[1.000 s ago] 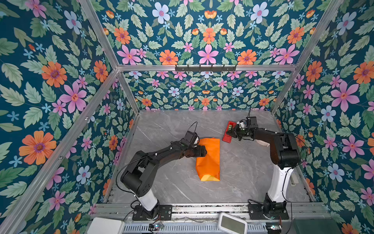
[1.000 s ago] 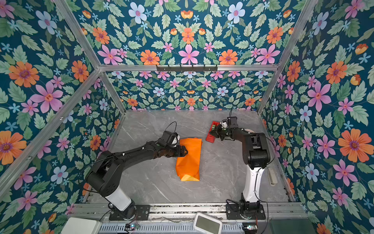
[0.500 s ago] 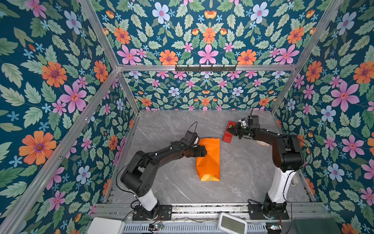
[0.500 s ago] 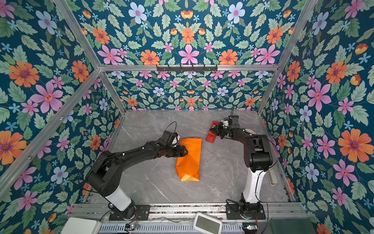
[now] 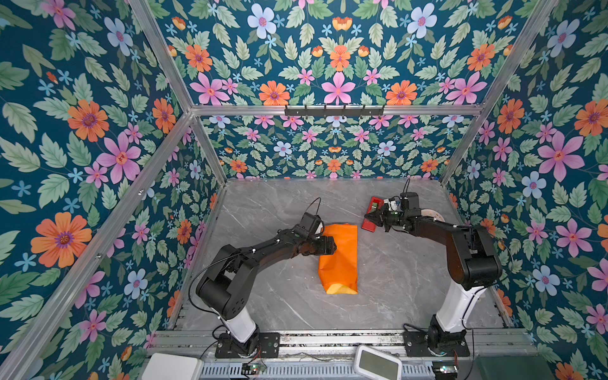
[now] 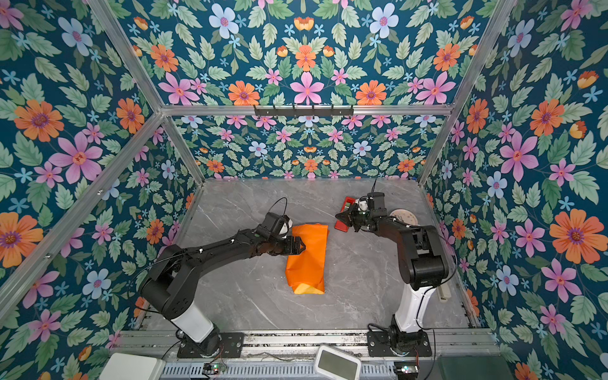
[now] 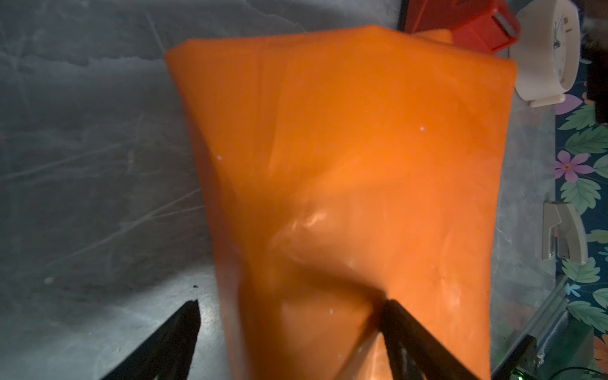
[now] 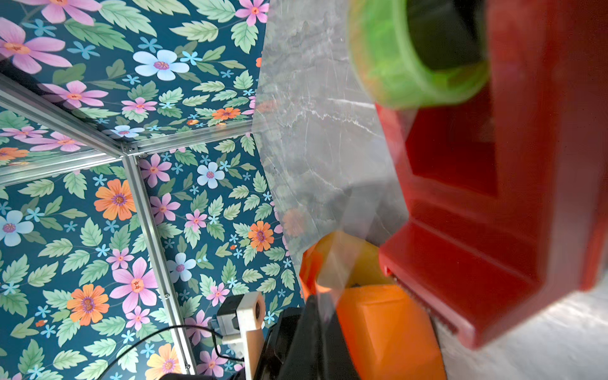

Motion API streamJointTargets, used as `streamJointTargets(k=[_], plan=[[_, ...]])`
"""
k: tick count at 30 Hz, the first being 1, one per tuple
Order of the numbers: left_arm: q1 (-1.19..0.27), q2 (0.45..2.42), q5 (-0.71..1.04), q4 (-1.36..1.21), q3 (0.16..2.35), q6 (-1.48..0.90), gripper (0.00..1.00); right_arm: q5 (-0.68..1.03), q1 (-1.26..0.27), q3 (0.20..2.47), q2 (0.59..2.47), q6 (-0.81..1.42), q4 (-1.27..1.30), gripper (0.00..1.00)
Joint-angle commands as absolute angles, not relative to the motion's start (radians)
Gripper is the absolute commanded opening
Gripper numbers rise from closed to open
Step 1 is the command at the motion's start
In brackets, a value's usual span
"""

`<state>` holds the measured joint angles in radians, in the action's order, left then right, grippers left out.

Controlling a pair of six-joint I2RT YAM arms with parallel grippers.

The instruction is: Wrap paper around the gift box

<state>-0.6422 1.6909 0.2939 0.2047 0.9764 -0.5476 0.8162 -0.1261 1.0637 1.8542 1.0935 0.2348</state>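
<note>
Left claw (image 5: 333,246): jaws wide, one finger on the orange paper (image 5: 340,266) | Right claw (image 5: 367,216): closed on clear tape strip (image 8: 329,197), red tape dispenser (image 5: 374,205) just beside it

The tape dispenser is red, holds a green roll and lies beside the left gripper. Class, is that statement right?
No. The tape dispenser is red and holds a green roll, but it lies beside the right gripper, which is shut on a tape strip; both top views show this. The left gripper is at the orange paper.
</note>
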Motion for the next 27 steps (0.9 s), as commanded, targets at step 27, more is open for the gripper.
streamJointTargets(k=[27], plan=[[-0.643,1.724,0.181,0.388,0.963,-0.515,0.88,0.784,-0.146,0.946,1.881,1.079,0.286,0.0]])
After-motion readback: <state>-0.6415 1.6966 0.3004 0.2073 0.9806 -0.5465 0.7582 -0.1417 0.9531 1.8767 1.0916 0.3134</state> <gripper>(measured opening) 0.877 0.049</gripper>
